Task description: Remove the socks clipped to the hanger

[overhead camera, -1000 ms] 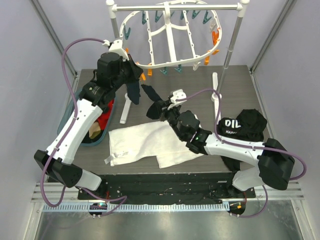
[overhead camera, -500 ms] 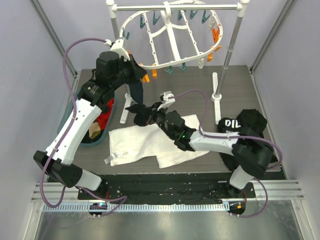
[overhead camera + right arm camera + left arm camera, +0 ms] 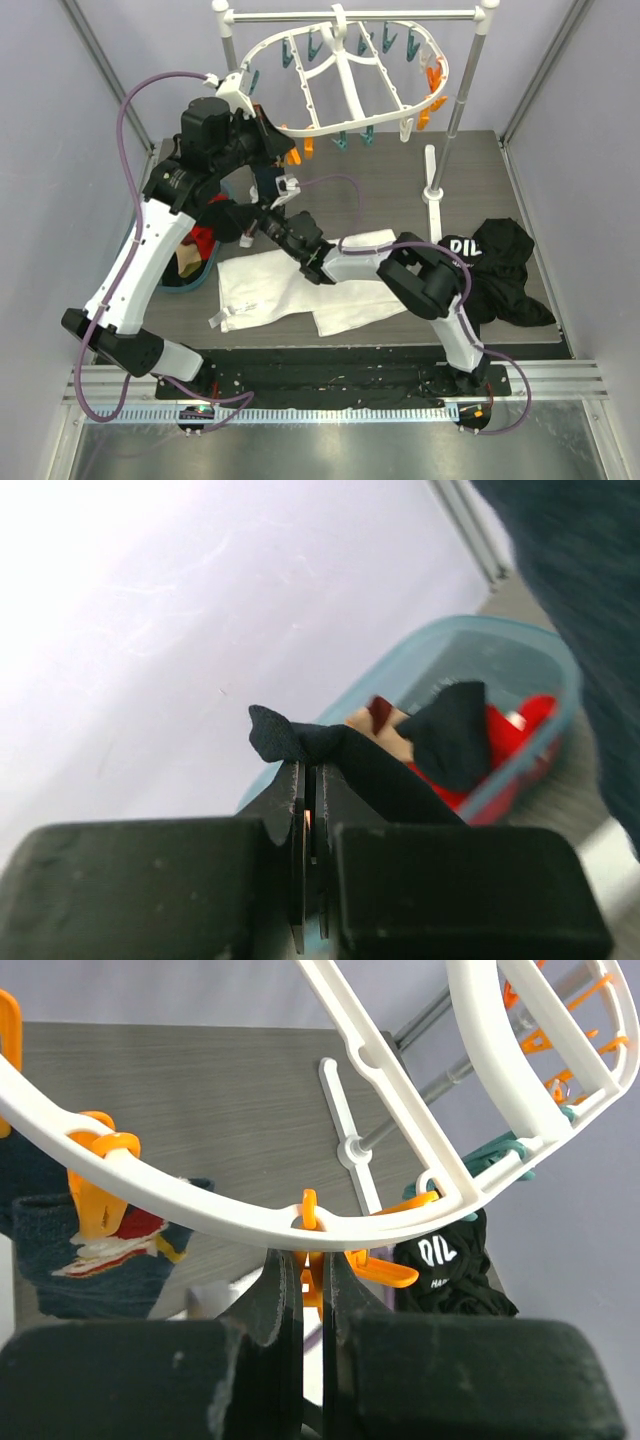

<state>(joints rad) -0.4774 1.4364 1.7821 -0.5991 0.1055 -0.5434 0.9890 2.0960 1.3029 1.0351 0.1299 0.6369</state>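
My right gripper (image 3: 308, 770) pinches the small black sock (image 3: 300, 735), with the teal plastic tub (image 3: 545, 650) just beyond its fingertips; my left gripper (image 3: 312, 1260) squeezes an orange plastic clip (image 3: 385, 1270).

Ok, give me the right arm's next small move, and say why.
Probably open the right gripper and let the black sock drop. Its jaws are shut on the sock, which appears to hang over the teal bin, where a red sock already lies.
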